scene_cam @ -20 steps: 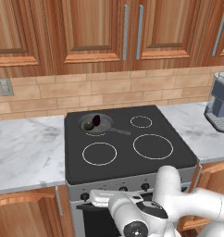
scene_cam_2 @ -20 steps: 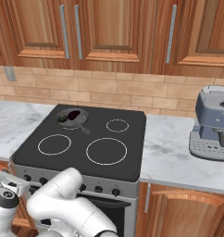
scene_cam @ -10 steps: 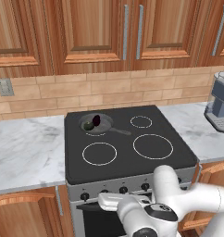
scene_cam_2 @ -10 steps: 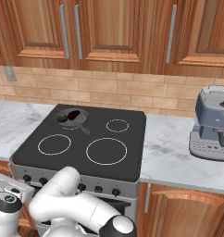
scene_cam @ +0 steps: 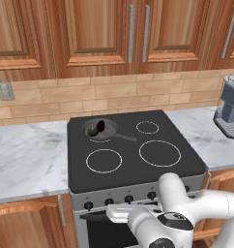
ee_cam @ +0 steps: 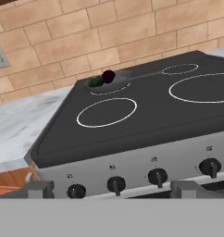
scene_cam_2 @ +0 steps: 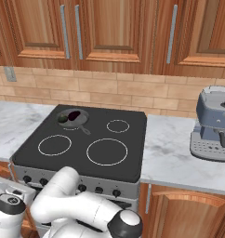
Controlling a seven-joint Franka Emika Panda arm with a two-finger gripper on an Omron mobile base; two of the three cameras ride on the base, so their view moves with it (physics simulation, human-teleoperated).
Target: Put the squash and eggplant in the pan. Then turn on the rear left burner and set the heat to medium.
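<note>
1. the hand view is looking low across the stove front, showing a row of dark knobs [ee_cam: 115, 184] under the black cooktop [ee_cam: 146, 118]; the claw [ee_cam: 109, 190] is hovering just in front of them, its two grey tips sitting wide apart and holding nothing.
2. the left base view is showing the white arm [scene_cam: 186, 218] reaching down in front of the oven [scene_cam: 97, 227], and a coffee machine [scene_cam: 228, 106] standing on the marble surface [scene_cam: 27, 155] to the right.
3. the right base view is showing that coffee machine [scene_cam_2: 212, 123] more fully.
4. the pan [scene_cam: 100, 129] is sitting on the rear left burner [scene_cam: 100, 138], its thin handle pointing toward the cooktop's middle.
5. the squash [scene_cam: 93, 131], a round dark green ball, and the eggplant [scene_cam: 101, 126], glossy and nearly black, are lying inside the pan, just beside each other.
</note>
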